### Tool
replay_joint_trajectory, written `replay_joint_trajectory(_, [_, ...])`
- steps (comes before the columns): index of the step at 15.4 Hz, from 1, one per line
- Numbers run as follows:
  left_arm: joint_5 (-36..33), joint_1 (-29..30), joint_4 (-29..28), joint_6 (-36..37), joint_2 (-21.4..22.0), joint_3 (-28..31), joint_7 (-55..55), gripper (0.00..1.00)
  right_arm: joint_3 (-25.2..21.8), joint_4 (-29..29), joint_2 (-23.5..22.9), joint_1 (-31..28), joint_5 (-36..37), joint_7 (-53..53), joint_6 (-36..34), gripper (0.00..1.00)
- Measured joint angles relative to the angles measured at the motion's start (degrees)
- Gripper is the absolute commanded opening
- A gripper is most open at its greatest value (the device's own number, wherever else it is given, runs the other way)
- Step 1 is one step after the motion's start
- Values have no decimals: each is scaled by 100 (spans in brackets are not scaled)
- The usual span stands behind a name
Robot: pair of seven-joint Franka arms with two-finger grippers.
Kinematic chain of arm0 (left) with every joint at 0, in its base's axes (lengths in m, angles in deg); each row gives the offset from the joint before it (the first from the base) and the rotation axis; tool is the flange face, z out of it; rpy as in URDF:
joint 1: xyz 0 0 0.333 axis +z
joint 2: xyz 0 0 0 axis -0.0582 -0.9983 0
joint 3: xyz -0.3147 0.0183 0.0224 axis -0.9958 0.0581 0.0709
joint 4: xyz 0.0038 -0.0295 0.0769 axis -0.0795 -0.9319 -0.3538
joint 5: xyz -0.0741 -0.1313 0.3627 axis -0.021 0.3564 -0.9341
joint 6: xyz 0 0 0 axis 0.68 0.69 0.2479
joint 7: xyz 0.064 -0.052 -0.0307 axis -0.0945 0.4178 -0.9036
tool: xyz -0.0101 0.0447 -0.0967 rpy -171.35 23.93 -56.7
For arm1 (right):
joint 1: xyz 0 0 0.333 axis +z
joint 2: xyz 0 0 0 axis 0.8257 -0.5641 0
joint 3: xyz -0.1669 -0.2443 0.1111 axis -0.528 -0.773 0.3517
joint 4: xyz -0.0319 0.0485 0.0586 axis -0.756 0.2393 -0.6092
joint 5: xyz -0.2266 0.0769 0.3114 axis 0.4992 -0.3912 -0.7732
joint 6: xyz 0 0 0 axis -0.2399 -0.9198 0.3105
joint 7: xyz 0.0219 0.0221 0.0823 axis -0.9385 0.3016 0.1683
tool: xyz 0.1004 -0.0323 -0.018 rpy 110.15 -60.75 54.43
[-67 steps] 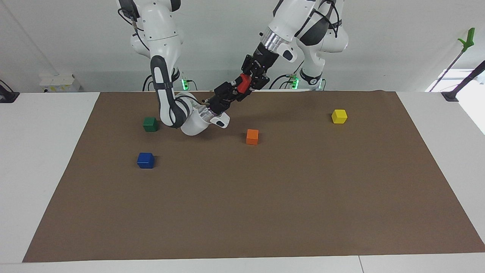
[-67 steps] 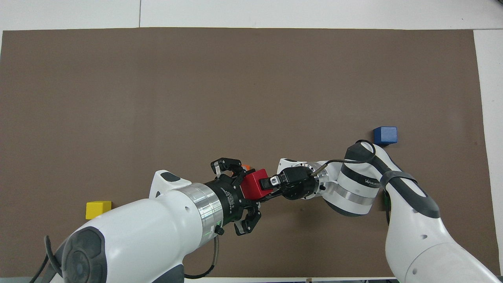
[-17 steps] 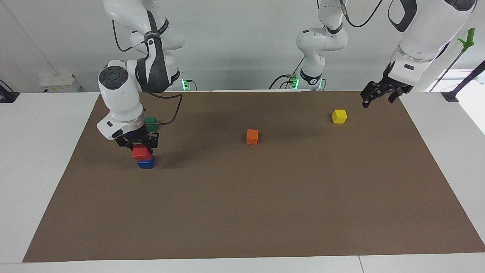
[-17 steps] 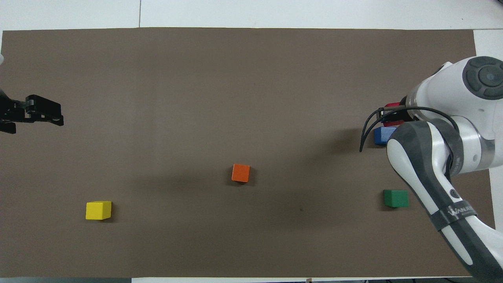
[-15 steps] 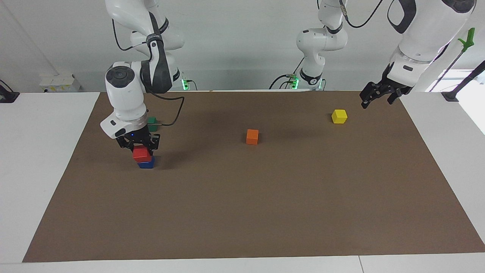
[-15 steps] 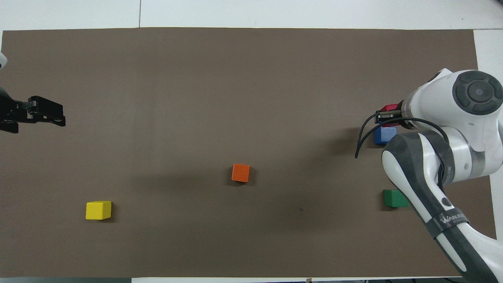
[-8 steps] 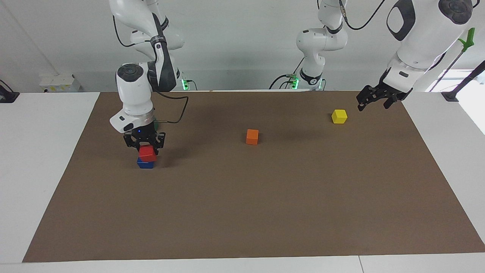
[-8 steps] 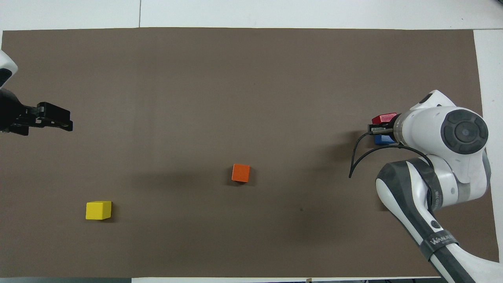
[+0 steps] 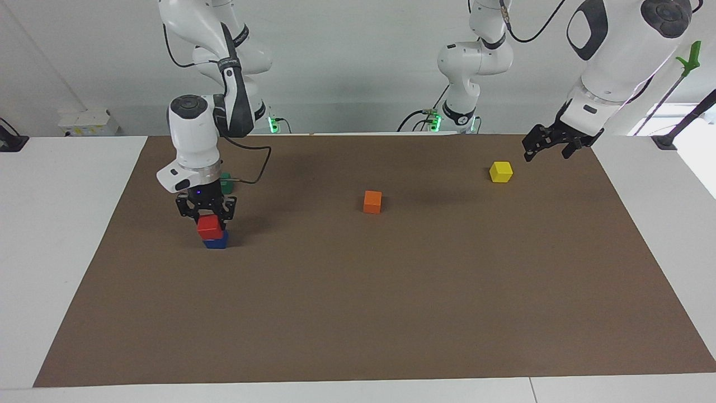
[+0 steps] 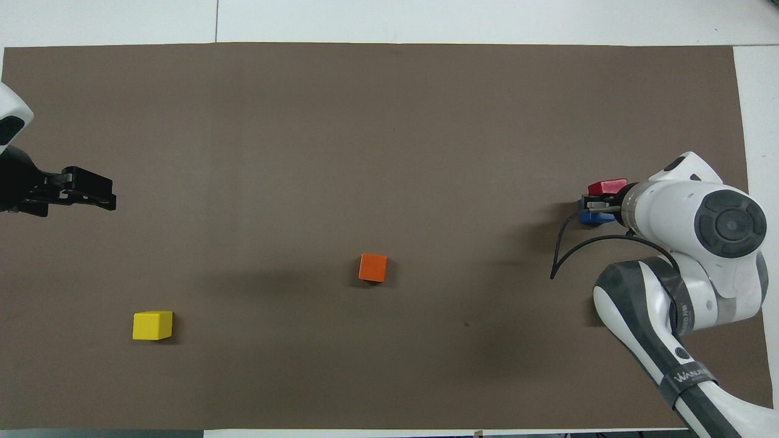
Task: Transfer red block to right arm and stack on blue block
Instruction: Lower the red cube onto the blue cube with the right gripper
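Right gripper point(image 9: 206, 215) clamped on red block point(image 9: 209, 226), directly over blue block point(image 9: 215, 241); contact unclear. Left gripper point(image 9: 551, 144) spread wide, empty, near yellow block point(image 9: 500, 171).

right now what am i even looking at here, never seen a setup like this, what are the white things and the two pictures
Two white robot arms stand at a table covered by a brown mat. One picture faces them from across the table; the other looks down from above the mat. The right arm's tool is shut on the red block, which sits on or just above the blue block; contact is hard to judge. The left arm waits, its tool raised near the yellow block. An orange block lies mid-mat, and a green block peeks out beside the right arm.
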Motion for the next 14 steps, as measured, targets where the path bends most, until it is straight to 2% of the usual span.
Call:
replay_joint_trajectory(4, [12,0,-20,-317,0,0,0,100,-1,271,10,-64,1,-133,363,0])
replay_joint_trajectory(14, [19,-10,-39,-333,0,-13,0,100,-1,577,22,-177,1,-171,762,0])
